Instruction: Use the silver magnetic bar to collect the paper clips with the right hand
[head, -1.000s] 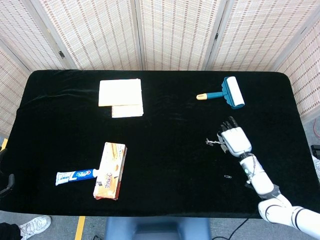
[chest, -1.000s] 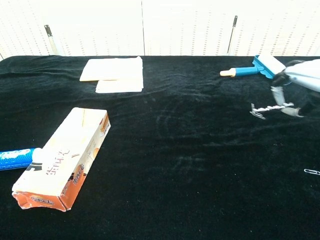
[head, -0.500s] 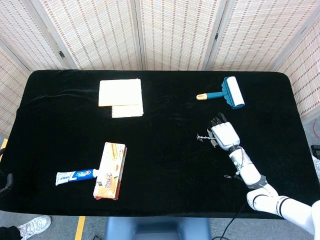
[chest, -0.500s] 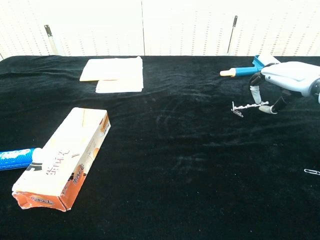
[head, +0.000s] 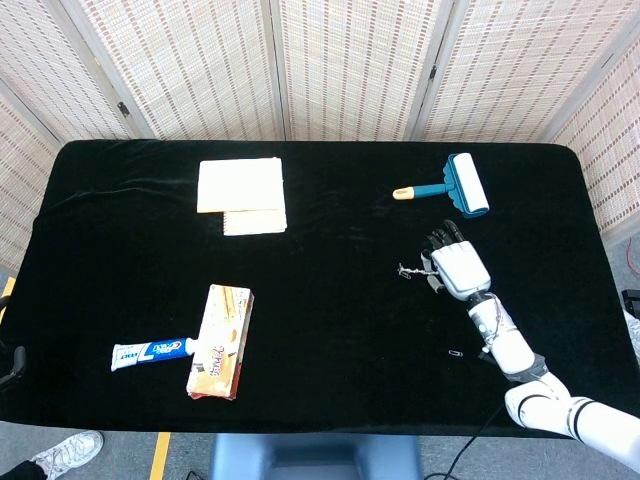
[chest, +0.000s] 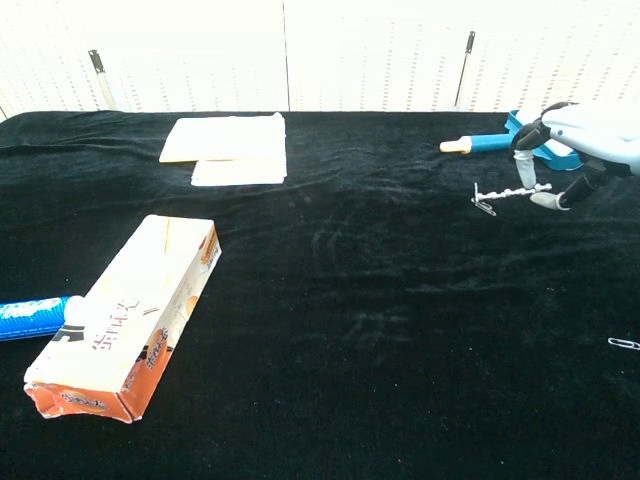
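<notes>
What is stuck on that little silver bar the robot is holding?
Paper clips hang on the far end of the silver magnetic bar. The right hand covers its other end. How many clips cling there is too small to tell.

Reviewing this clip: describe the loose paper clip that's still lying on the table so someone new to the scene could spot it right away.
Start at the black table and go to its right part, where the right hand holds the silver magnetic bar. The loose paper clip lies flat on the cloth, nearer the front edge than the hand and beside the forearm. Unlike the clips hanging from the bar, it lies alone.
</notes>
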